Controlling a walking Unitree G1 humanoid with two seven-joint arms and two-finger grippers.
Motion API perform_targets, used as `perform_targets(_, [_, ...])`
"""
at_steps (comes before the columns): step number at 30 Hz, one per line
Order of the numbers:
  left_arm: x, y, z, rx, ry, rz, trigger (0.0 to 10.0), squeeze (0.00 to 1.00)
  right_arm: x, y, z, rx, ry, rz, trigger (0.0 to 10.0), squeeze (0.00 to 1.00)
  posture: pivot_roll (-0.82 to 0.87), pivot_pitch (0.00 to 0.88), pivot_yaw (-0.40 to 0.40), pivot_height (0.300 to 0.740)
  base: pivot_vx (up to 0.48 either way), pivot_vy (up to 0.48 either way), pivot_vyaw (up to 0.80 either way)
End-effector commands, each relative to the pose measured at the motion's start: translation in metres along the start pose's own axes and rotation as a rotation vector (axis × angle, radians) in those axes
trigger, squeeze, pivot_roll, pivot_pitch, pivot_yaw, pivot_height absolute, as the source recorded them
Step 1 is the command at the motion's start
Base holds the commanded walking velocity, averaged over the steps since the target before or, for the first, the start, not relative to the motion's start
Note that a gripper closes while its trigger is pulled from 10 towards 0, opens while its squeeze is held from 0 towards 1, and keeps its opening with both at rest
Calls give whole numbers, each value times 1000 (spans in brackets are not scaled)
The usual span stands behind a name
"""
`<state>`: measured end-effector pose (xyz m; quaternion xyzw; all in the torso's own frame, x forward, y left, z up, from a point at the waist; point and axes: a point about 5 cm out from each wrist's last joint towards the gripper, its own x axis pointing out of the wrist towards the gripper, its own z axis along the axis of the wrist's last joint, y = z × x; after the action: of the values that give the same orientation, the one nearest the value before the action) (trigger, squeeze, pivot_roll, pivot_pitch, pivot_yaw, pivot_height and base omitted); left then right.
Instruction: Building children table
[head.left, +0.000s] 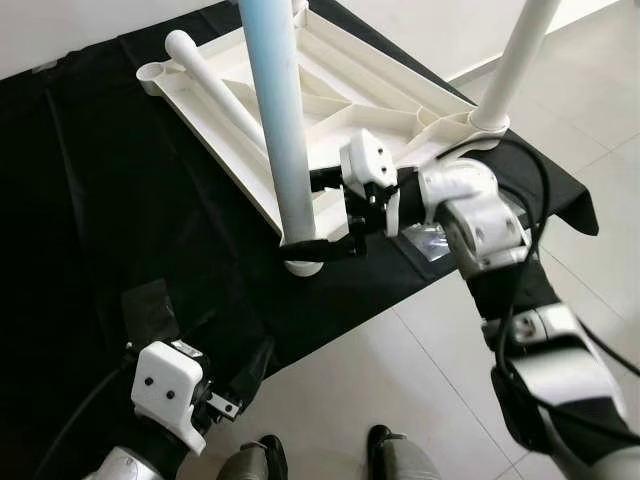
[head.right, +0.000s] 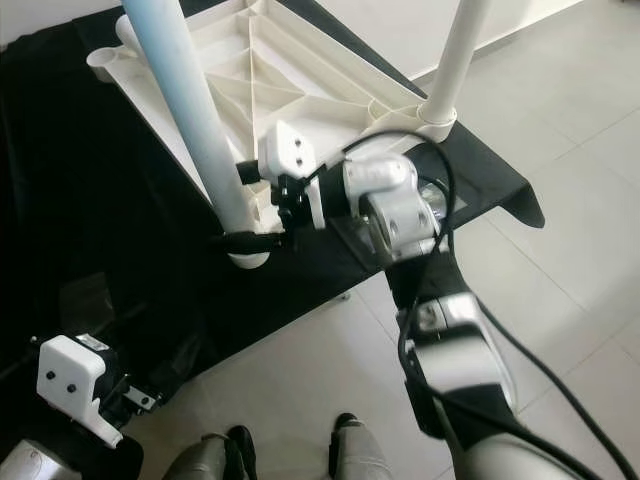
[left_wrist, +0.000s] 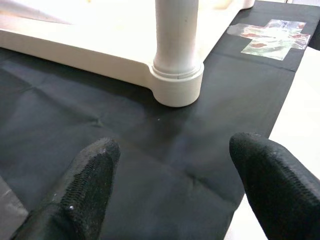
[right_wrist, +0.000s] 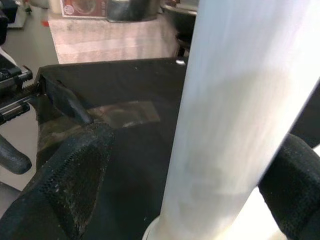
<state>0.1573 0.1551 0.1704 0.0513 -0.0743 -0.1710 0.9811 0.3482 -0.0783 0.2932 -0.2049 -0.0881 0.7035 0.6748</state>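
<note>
The white table top (head.left: 380, 100) lies upside down on a black cloth (head.left: 110, 200). A pale leg (head.left: 282, 120) stands upright in its nearest corner socket (left_wrist: 177, 85). A second leg (head.left: 515, 65) stands in the right corner, and a third leg (head.left: 215, 85) lies loose across the ribbed underside. My right gripper (head.left: 318, 213) straddles the base of the near leg, open; in the right wrist view one finger (right_wrist: 75, 175) is clear of the leg (right_wrist: 225, 125). My left gripper (left_wrist: 170, 180) hangs low at the cloth's front edge, open, pointing at that socket.
A shiny tape patch (head.left: 435, 240) sits on the cloth by the right arm, and another (head.left: 150, 310) lies near the left arm. Pale tiled floor (head.left: 400, 380) runs in front and to the right. My feet (head.left: 385, 440) stand just before the cloth's edge.
</note>
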Motion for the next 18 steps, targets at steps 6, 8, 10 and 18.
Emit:
perform_targets(6, [-6, -2, 2, 3, 17, 6, 10000, 0, -5, -9, 0, 42, -72, 38, 10000, 0, 108, 322, 34, 740, 0, 0, 0])
perform_targets(8, [-7, -2, 2, 3, 18, 7, 10000, 0, -6, -11, -1, 43, -70, 45, 10000, 0, 108, 322, 34, 740, 0, 0, 0])
perform_targets(10, [-7, -2, 2, 3, 20, 7, 10000, 0, -7, -12, -1, 44, -67, 52, 3020, 0, 110, 326, 34, 740, 0, 0, 0])
perform_targets(18, [-8, -3, 4, 3, 23, 6, 10000, 0, -14, -15, -3, 46, -52, 79, 0, 0, 102, 340, 28, 740, 0, 0, 0])
